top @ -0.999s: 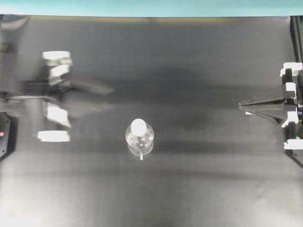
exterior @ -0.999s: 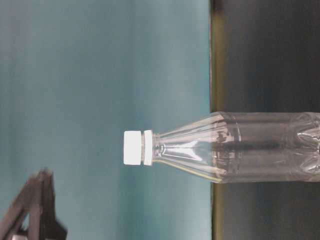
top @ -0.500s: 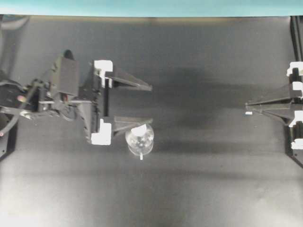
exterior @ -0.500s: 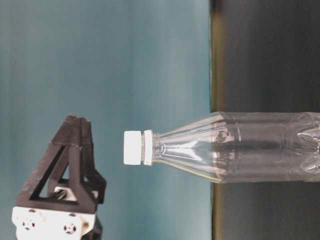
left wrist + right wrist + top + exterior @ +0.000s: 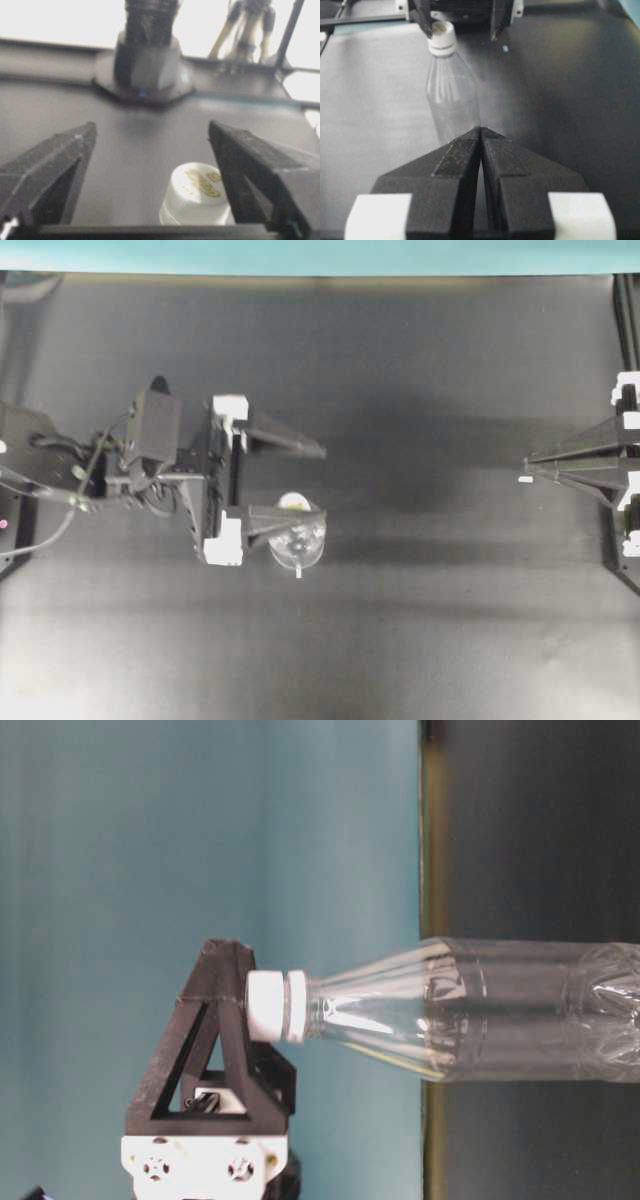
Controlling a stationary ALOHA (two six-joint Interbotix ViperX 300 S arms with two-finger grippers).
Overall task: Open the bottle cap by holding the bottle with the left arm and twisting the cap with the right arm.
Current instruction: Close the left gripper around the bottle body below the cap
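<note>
Overhead exterior, clear ribbed bottle (image 5: 297, 541), round white cap (image 5: 293, 502)

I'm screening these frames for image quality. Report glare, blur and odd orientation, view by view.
Left wrist view: window behind is blown out white, the bottle cap soft, the left gripper fingers blurred. Table-level view: picture turned sideways, so the bottle appears horizontal; otherwise sharp. Overhead view: even light, soft shadow bands on the table. Right wrist view: near fingers of the right gripper slightly soft.

overhead: I look straight down on the surface (image 5: 420, 640) | table-level: close, turned sideways, bottle (image 5: 500, 1010) fills right half | wrists: I look out between each claw's fingers | shared: bottle cap (image 5: 441, 33) in all views
</note>
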